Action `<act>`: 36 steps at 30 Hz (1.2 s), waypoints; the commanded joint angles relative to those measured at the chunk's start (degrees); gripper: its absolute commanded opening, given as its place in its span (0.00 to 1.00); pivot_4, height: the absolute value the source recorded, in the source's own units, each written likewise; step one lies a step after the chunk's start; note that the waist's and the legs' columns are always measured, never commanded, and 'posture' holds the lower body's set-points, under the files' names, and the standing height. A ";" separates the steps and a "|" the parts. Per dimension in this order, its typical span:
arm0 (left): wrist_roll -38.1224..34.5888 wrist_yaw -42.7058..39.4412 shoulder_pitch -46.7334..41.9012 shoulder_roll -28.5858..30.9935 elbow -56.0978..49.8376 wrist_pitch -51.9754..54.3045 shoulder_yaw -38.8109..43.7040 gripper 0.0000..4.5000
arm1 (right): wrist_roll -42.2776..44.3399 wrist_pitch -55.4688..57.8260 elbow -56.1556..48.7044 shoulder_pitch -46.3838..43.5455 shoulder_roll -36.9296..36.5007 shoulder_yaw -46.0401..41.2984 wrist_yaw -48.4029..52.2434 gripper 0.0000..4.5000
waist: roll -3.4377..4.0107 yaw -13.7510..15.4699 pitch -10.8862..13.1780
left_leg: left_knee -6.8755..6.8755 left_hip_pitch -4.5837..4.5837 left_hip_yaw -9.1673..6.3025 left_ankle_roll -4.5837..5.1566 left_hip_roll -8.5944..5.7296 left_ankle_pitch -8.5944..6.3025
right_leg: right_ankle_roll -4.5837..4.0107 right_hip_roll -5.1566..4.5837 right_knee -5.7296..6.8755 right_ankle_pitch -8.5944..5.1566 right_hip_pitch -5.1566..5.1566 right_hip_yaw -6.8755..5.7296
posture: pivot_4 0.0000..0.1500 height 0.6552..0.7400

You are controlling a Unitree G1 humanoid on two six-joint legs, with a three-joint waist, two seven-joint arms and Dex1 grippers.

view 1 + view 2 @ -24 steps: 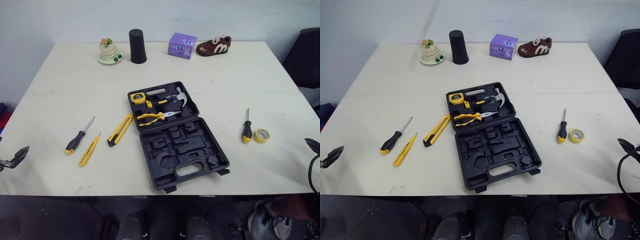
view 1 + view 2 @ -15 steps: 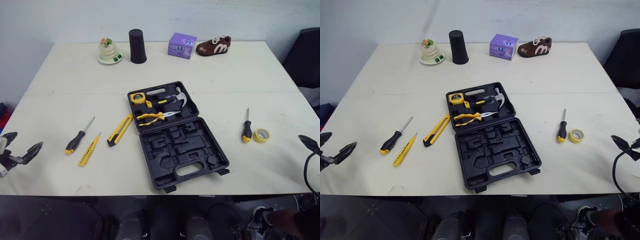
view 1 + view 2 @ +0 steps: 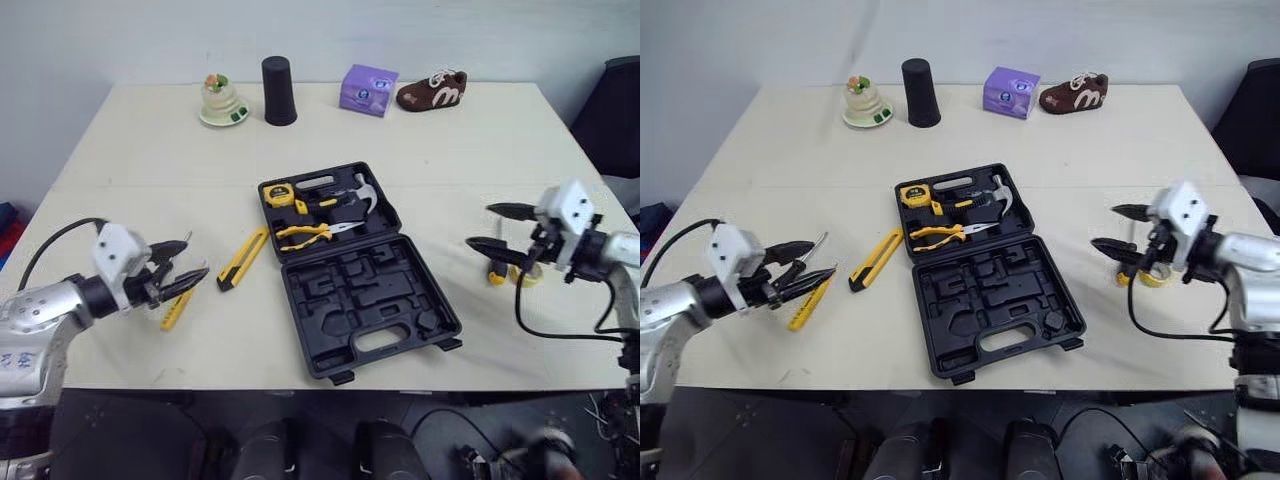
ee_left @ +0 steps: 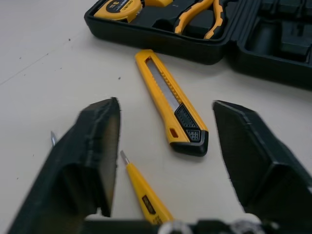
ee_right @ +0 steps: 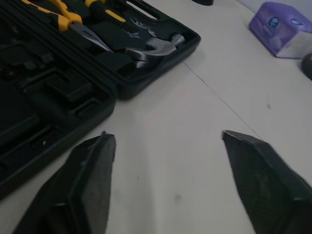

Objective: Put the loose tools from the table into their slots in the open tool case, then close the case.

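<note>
Left wrist view: left pincer (image 4: 165,105) spread wide, clamped on nothing, low over the worktop (image 4: 58,58). Frames between its two black fingers (image 4: 92,146) the yellow utility knife (image 4: 169,100), flat on the worktop, black end nearer the pincer. Hangs right over a yellow tester screwdriver (image 4: 144,195), whose tip points toward the knife without touching it. Faces, just past the knife, the wall of the open tool case (image 4: 161,46).

From the head views: sits to the robot's left of the case, above the tester and a black-handled screwdriver (image 3: 818,246), whose shaft pokes out past the fingertips. Case lies open and flat at mid-worktop. Carries in its far half a tape measure (image 3: 277,194), pliers (image 3: 300,234) and a hammer (image 3: 362,190), each seated in a slot; shows in its near half moulded recesses and the carry handle.

Right pincer (image 3: 487,226): likewise parted, gripping nothing, raised to the robot's right of the case with fingers aimed toward it. Covers part of a second screwdriver (image 3: 494,272) and a yellow tape roll (image 3: 527,272), just beside each other on the worktop underneath.

Along the far edge, well apart from all this: a small ornament (image 3: 221,101), a black cup (image 3: 279,92), a purple box (image 3: 367,90) and a brown shoe (image 3: 432,91).
</note>
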 commanded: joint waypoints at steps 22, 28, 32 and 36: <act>9.67 -1.35 -22.68 -9.58 9.58 16.01 -23.65 0.00 | -20.97 -11.42 20.36 -20.21 13.16 16.21 -6.29 0.01 | -0.01 -0.17 0.01 | 0.52 -0.51 -0.18 0.12 0.06 -0.02 | 0.05 0.32 0.03 0.04 -0.17 0.00 | 1.00 1.00; 9.35 -1.17 -23.59 -12.87 10.59 15.01 -22.84 0.00 | -20.31 -12.72 21.39 -19.33 14.32 16.02 -3.66 0.01 | -0.01 -0.14 0.01 | 0.60 -0.50 -0.19 0.12 0.09 -0.02 | 0.04 0.34 0.08 0.04 -0.15 0.03 | 1.00 1.00; 10.10 -2.00 -24.28 -14.25 11.18 13.54 -23.57 0.00 | -19.09 -12.51 19.97 -17.56 13.81 15.40 -0.87 0.01 | -0.01 -0.09 0.01 | 0.57 -0.50 -0.21 0.11 0.11 -0.02 | 0.04 0.39 0.06 0.04 -0.15 0.02 | 1.00 1.00; 10.29 -2.37 -24.76 -15.51 11.72 12.64 -23.68 0.00 | -17.87 -12.21 18.33 -15.55 12.79 14.37 1.69 0.01 | -0.01 0.10 0.01 | 0.61 -0.50 -0.22 0.11 0.10 -0.02 | 0.04 0.38 0.05 0.04 -0.10 0.01 | 1.00 1.00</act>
